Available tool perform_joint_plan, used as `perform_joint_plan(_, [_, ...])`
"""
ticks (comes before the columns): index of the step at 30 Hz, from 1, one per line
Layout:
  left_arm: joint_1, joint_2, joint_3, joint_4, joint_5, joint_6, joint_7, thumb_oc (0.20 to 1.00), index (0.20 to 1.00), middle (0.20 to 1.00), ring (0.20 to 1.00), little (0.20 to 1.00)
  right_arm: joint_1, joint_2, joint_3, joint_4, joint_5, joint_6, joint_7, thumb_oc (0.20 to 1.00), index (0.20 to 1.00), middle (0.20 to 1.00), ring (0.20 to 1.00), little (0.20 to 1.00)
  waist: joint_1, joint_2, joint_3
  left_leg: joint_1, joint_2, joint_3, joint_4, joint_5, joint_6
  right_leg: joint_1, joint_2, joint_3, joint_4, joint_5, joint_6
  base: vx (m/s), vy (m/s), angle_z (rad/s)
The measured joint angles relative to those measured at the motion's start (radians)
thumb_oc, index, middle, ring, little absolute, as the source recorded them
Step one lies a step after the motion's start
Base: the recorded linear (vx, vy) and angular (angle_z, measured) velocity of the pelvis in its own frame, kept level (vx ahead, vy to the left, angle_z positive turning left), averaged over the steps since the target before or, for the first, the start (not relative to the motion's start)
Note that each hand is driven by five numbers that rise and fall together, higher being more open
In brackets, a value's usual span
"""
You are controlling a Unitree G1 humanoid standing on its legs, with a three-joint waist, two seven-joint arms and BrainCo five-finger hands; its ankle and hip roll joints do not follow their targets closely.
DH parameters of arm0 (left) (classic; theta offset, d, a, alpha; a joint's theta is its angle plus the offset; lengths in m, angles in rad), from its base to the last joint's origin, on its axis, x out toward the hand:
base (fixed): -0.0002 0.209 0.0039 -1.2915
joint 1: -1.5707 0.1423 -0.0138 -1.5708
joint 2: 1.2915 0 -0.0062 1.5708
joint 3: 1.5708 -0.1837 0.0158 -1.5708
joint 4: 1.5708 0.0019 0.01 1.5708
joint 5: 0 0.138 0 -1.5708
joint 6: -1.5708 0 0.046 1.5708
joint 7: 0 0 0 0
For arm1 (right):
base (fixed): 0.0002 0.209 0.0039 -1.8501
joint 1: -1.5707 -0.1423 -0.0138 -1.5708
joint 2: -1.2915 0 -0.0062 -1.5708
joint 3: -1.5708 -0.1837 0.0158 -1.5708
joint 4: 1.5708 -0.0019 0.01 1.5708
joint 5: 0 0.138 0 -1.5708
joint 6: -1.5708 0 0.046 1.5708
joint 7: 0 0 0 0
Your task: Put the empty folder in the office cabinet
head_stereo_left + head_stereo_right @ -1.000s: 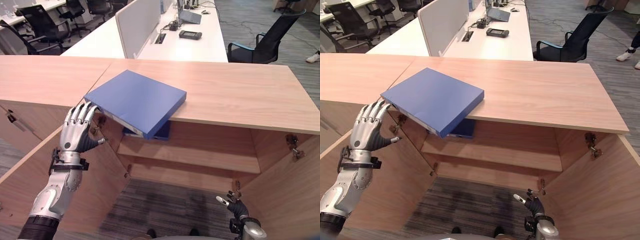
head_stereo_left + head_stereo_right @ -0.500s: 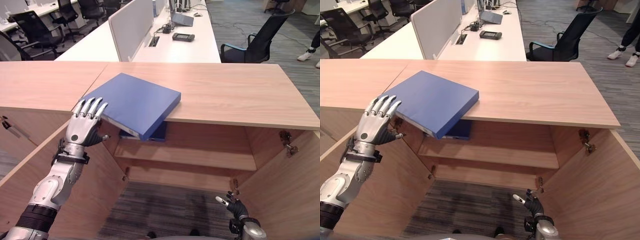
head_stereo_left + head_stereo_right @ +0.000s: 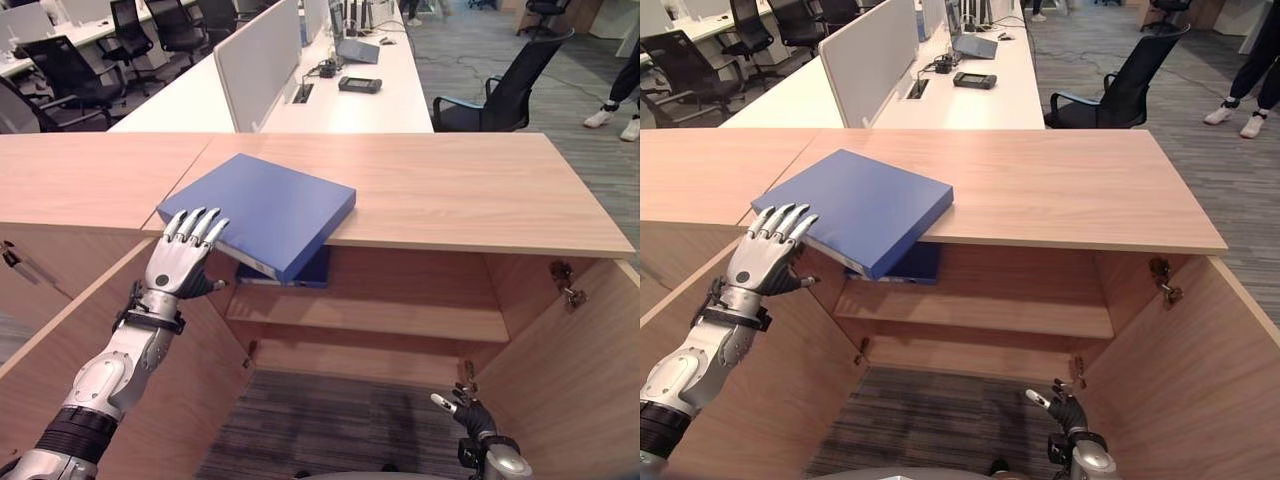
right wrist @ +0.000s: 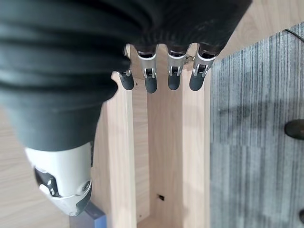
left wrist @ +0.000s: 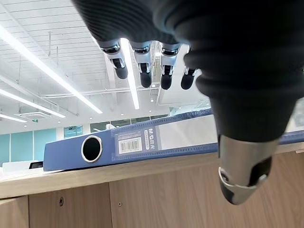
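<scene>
Your flat blue ring-binder folder (image 3: 262, 207) lies on the light wooden tabletop (image 3: 450, 185) of the open office cabinet (image 3: 400, 300), set at an angle, with its near corner jutting out past the front edge over the cabinet's opening. Your left robot hand (image 3: 180, 262) is raised at the folder's near left edge, fingers (image 3: 200, 226) straight and spread, their tips at or over that edge; the thumb stands apart and nothing is gripped. In the left wrist view you see the folder's spine with its round finger hole and label, resting on the tabletop just past the fingertips. A second blue folder (image 3: 305, 273) sits on the upper shelf (image 3: 400, 318) inside, right below the overhanging corner. Your right robot hand (image 3: 468, 415) hangs low by the open right door (image 3: 580, 380), fingers relaxed and holding nothing.
</scene>
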Motion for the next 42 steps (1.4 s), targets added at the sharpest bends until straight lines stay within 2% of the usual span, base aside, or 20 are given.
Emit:
perform_joint_plan(8, [-0.073,0.000,-0.083,0.017,0.000,-0.003,-0.010,1.000,1.000,1.000,1.000,1.000,-0.005,0.000,0.016,0.033,-0.001,0.001,-0.008,1.000,1.000,1.000,1.000,1.000,-0.018,0.002,0.000,0.003,0.000,0.009,0.000,0.000,0.000,-0.001,0.000,0.007,0.000,0.001,0.001,0.00,0.000,-0.01])
perform_joint_plan(34, [-0.123,0.002,-0.135,0.079,0.001,-0.001,-0.033,1.000,1.000,1.000,1.000,1.000,-0.004,0.000,0.020,0.040,0.000,0.000,-0.020,1.000,1.000,1.000,1.000,1.000,-0.027,0.008,0.002,0.004,0.000,0.025,0.000,0.000,0.000,-0.006,0.000,0.022,0.000,0.006,0.002,0.00,0.000,-0.02])
perform_joint_plan(35, [-0.123,0.002,-0.136,0.080,0.001,-0.001,-0.037,0.771,0.771,0.771,0.771,0.771,-0.004,0.000,0.019,0.040,0.000,0.000,-0.020,1.000,1.000,1.000,1.000,1.000,-0.027,0.008,0.002,0.004,0.000,0.024,0.000,0.000,0.000,-0.006,0.000,0.022,0.000,0.006,0.002,0.00,0.000,0.00])
perform_joint_plan(36, [-0.123,0.002,-0.137,0.080,0.001,-0.001,-0.039,0.379,0.379,0.379,0.379,0.379,-0.004,0.000,0.019,0.040,0.000,0.000,-0.020,1.000,1.000,1.000,1.000,1.000,-0.027,0.008,0.002,0.004,0.000,0.024,0.000,0.000,0.000,-0.005,0.000,0.021,0.000,0.006,0.002,0.00,0.000,0.00])
perform_joint_plan(37, [-0.123,0.002,-0.141,0.080,0.001,-0.001,-0.042,0.200,0.200,0.200,0.200,0.200,-0.004,0.000,0.019,0.040,0.000,0.000,-0.020,1.000,1.000,1.000,1.000,1.000,-0.027,0.008,0.002,0.004,0.000,0.023,0.000,0.000,0.000,-0.005,0.000,0.021,0.000,0.006,0.002,0.00,0.000,0.00])
perform_joint_plan(42, [-0.148,0.000,-0.143,0.074,0.001,-0.001,-0.006,0.200,0.200,0.200,0.200,0.200,-0.004,0.000,0.019,0.040,0.000,0.000,-0.021,1.000,1.000,1.000,1.000,1.000,-0.027,0.009,-0.006,0.007,0.000,0.021,0.000,0.000,0.000,-0.001,0.000,0.020,0.000,0.007,0.002,0.00,0.000,0.00])
